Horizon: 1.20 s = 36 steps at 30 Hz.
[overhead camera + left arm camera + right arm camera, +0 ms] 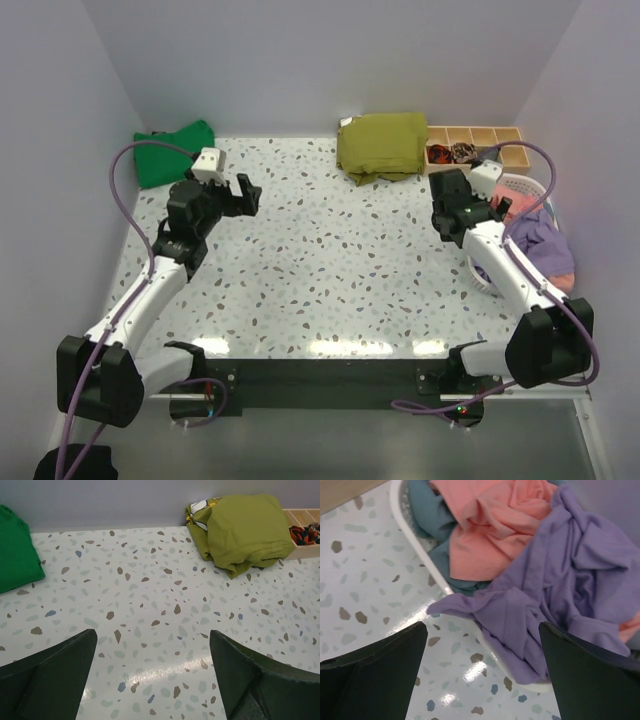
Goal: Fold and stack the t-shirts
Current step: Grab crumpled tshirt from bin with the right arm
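At the right edge, the lavender t-shirt (pixel 570 580) lies just ahead of the nearer, released right claw (pixel 481 630).

Purple t-shirt (pixel 570 580) crumpled over basket (pixel 420 550) rim; green t-shirt (pixel 172 152) folded far-left

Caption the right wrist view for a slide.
Open right gripper over basket rim; purple shirt spills out, pink and blue clothes inside.

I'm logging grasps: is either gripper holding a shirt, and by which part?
Nothing is held. The left gripper is open over the table; the right gripper is open above the lavender shirt spilling over the basket rim.
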Motion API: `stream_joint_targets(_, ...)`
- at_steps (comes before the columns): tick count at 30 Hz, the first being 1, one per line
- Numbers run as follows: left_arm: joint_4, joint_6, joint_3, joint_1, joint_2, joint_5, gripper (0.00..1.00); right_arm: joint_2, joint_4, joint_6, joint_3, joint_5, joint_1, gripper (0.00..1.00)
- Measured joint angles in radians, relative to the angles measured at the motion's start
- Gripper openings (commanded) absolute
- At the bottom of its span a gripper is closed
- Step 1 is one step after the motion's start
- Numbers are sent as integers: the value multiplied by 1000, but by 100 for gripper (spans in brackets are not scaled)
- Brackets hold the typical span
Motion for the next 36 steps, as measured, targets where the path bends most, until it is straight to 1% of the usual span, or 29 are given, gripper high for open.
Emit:
stream_joint_targets(6, 10, -1, 0, -10, 19, 63, 100, -43, -238, 223, -1, 158, -3, 99)
stream_joint_targets(10, 11, -12, -2, -18, 39, 88, 100, -95, -375, 368, -32, 232, -6, 99)
stream_joint_targets(13, 23, -24, -9, -22, 40, 109, 100, -132, -447, 450, -87, 259, -22, 99)
stream_joint_targets(16, 28, -26, -16, -24, 42, 126, 100, -147, -475, 495, -139, 270, -51, 98)
stream_joint_targets(18, 30, -26, -19, -24, 47, 137, 100, -152, -475, 505, -170, 268, -73, 94)
stream_joint_targets(21, 32, -26, -19, -24, 61, 147, 100, -162, -449, 496, -203, 258, -100, 82)
stream_joint_targets(22, 33, -26, -20, -24, 64, 150, 100, -167, -434, 489, -212, 248, -109, 73)
stream_joint_targets(24, 37, -26, -24, -24, 66, 153, 100, -177, -401, 465, -223, 238, -122, 69)
stream_joint_targets(25, 37, -26, -25, -24, 66, 153, 100, -181, -382, 455, -225, 234, -128, 56)
stream_joint_targets(28, 42, -26, -25, -24, 66, 153, 100, -191, -328, 420, -230, 214, -150, 45)
stream_joint_targets(29, 45, -26, -26, -24, 66, 153, 100, -192, -309, 405, -230, 206, -160, 38)
stream_joint_targets(30, 51, -26, -30, -24, 66, 153, 100, -193, -292, 393, -230, 195, -171, 36)
stream_joint_targets(31, 53, -26, -32, -24, 66, 153, 100, -193, -272, 380, -232, 187, -182, 28)
stream_joint_targets(33, 55, -25, -40, -24, 66, 152, 100, -193, -236, 355, -236, 171, -203, 1)
stream_joint_targets(36, 53, -25, -42, -24, 66, 147, 100, -193, -189, 322, -252, 137, -233, 0)
